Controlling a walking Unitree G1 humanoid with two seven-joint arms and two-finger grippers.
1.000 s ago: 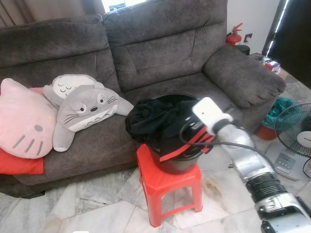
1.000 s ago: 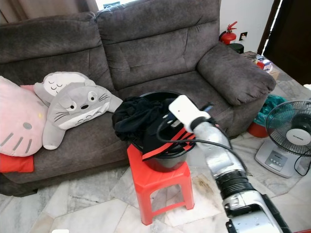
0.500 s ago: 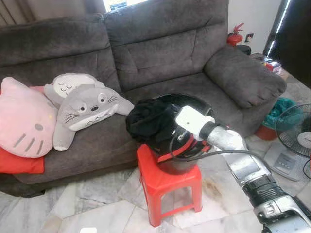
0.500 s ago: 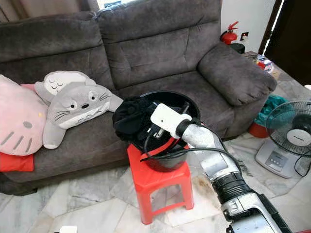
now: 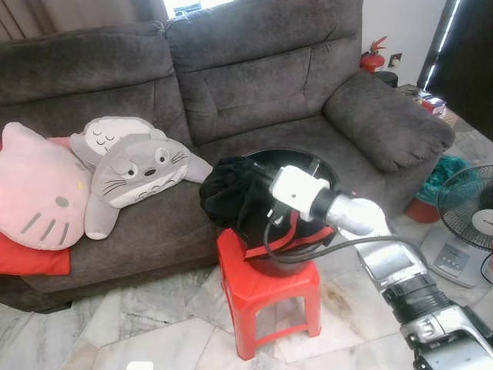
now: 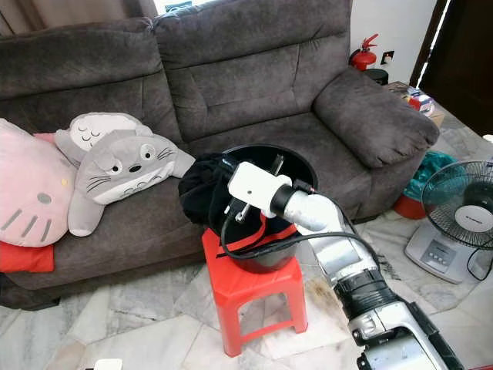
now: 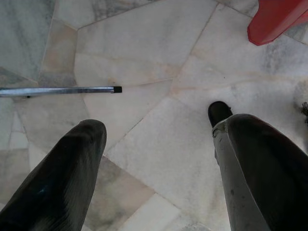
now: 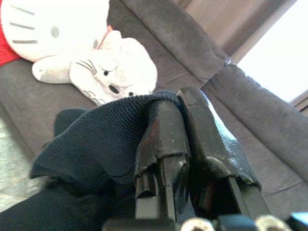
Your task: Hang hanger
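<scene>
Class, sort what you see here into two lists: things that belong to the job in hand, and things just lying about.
Job in hand:
- right gripper, shut on dark garment
- black bucket on red stool

Lying about:
- grey plush
- pink cushion
- sofa
- fan
- fire extinguisher
- left gripper, idle over floor

Head pair: both eyes look forward and down from standing height at the sofa [image 5: 262,69], with the stool [image 5: 269,297] and bucket [image 6: 266,258] at frame centre, at middling range.
Shared ground: sofa, plush [image 5: 135,173], stool, bucket, fan [image 6: 458,220] at the right edge and the right arm [image 6: 339,247] rising from the lower right; the right eye shows all of it shifted slightly left.
Left wrist: looks straight down along the left pincer [image 7: 159,159] at the marble floor [image 7: 144,57], close; a stool foot [image 7: 279,19] sits in the upper right corner.
Right wrist: very near, looks along the right pincer [image 8: 185,130] past dark cloth [image 8: 91,144] toward the sofa and plush in the upper left.
</scene>
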